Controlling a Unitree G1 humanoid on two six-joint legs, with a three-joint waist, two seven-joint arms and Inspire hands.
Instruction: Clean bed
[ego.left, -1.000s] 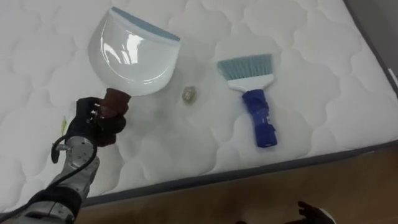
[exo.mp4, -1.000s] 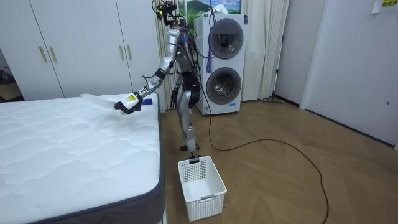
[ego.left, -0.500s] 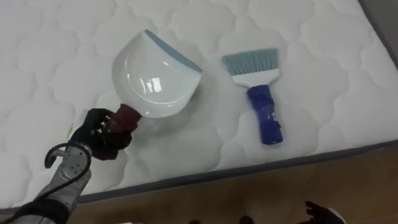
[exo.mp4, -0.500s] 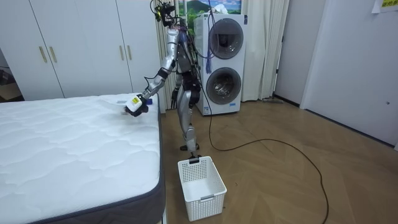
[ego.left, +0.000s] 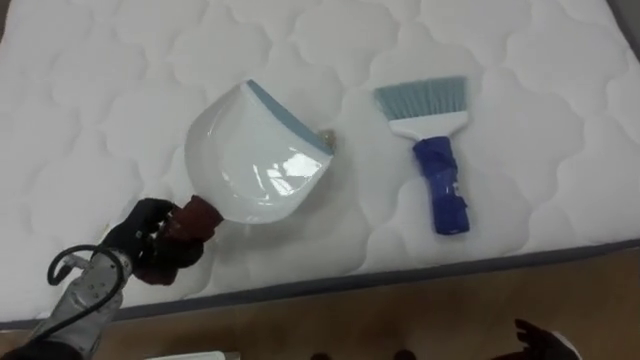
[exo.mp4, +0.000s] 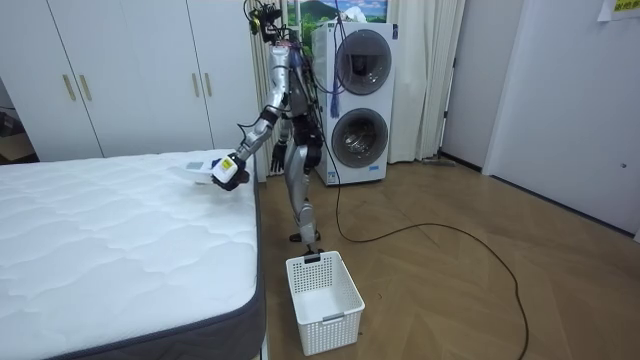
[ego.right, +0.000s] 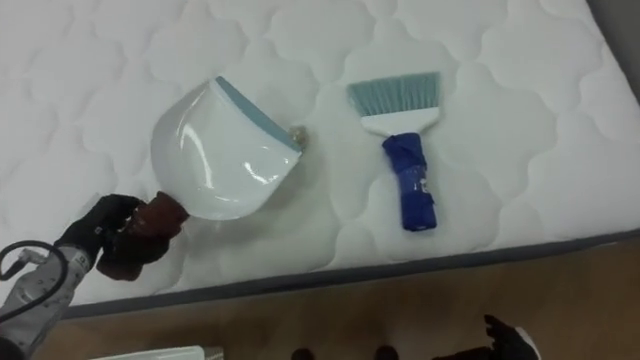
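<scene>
L hand curled round dustpan handle – rim by crumb, brush beside

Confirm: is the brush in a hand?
No, the brush lies alone on the mattress, while the left hand grips the dustpan by its handle.

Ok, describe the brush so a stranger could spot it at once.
On the white quilted mattress, near its front edge, look right of the white dustpan held by the left hand. The brush lies flat: blue handle, pale blue bristles pointing away from the edge.
</scene>
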